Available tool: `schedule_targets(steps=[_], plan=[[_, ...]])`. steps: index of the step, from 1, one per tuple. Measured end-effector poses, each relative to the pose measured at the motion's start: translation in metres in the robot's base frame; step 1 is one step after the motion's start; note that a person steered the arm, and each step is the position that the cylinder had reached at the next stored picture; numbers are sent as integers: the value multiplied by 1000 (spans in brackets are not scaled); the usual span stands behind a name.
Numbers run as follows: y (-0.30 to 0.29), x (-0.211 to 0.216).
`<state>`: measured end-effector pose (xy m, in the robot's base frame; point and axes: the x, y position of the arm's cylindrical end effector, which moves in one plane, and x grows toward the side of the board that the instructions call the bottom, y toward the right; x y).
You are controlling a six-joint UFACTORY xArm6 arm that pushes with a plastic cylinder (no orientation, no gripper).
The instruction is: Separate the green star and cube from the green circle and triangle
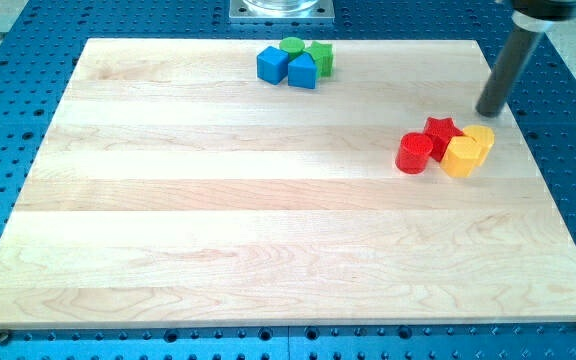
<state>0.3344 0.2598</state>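
Observation:
Near the view's top centre, a tight group of blocks sits on the wooden board (218, 220). It holds a green circle (292, 45) at the back, a green star (321, 56) to its right, a blue cube (271, 65) at the left and a blue triangle-like block (303, 73) in front. They touch one another. My tip (489, 114) rests on the board at the view's right, far from this group and just behind the yellow blocks.
At the right, a second group holds a red star (444, 129), a red cylinder (414, 154) and two yellow blocks (459, 158) (480, 139). A blue perforated table (28, 60) surrounds the board.

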Motion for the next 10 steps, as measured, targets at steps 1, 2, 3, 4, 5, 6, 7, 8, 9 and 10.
schedule_targets(steps=[1, 2, 3, 4, 5, 6, 7, 8, 9, 10], plan=[[-51, -27], [-85, -93], [-149, -106], [-196, -107], [-222, -101], [-248, -99], [-243, -82], [-243, -70], [-286, -64], [-312, -83]])
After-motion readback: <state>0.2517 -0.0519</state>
